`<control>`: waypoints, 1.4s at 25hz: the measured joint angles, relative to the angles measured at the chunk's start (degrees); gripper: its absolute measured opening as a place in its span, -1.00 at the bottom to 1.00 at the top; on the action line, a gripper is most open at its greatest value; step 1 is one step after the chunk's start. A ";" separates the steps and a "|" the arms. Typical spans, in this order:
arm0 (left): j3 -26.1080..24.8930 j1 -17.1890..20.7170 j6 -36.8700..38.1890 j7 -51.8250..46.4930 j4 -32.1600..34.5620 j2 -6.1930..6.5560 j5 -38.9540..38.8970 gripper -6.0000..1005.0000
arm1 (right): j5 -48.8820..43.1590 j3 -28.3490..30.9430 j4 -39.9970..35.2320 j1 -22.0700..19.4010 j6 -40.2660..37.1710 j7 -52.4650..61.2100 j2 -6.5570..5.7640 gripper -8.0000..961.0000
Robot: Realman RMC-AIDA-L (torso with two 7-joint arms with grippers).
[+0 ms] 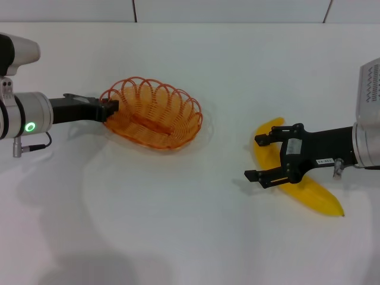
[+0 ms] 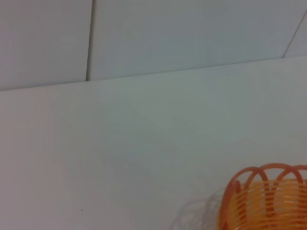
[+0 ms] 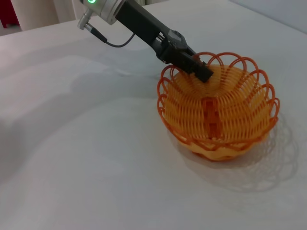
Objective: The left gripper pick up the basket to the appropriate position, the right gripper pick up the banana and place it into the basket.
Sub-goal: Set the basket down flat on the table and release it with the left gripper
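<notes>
The orange wire basket point(image 1: 155, 116) sits at the centre-left of the white table point(image 1: 178, 225). It also shows in the left wrist view point(image 2: 268, 203) and the right wrist view point(image 3: 225, 115). My left gripper point(image 1: 111, 107) reaches in from the left and is shut on the basket's near-left rim, as the right wrist view point(image 3: 200, 71) also shows. The basket looks slightly tilted. The yellow banana point(image 1: 314, 193) lies on the table at the right. My right gripper point(image 1: 256, 158) is open, with its two fingers reaching across the banana's far half, low over it.
The table's back edge meets a white panelled wall point(image 1: 237, 9). Bare table surface lies between the basket and the banana and along the front.
</notes>
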 joint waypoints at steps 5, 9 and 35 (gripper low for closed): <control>0.00 0.07 -0.01 0.02 0.16 -0.04 -0.24 -0.71 | 0.00 0.00 0.22 0.00 0.00 0.00 -0.02 0.86; 0.00 0.16 0.06 -0.08 0.22 -0.27 -0.37 -0.77 | 0.00 0.00 0.58 0.01 0.03 0.00 -0.07 0.86; -0.03 2.44 -0.01 1.74 -1.21 -0.88 -9.37 -0.81 | -0.16 0.00 0.61 0.62 0.36 0.00 -0.09 0.86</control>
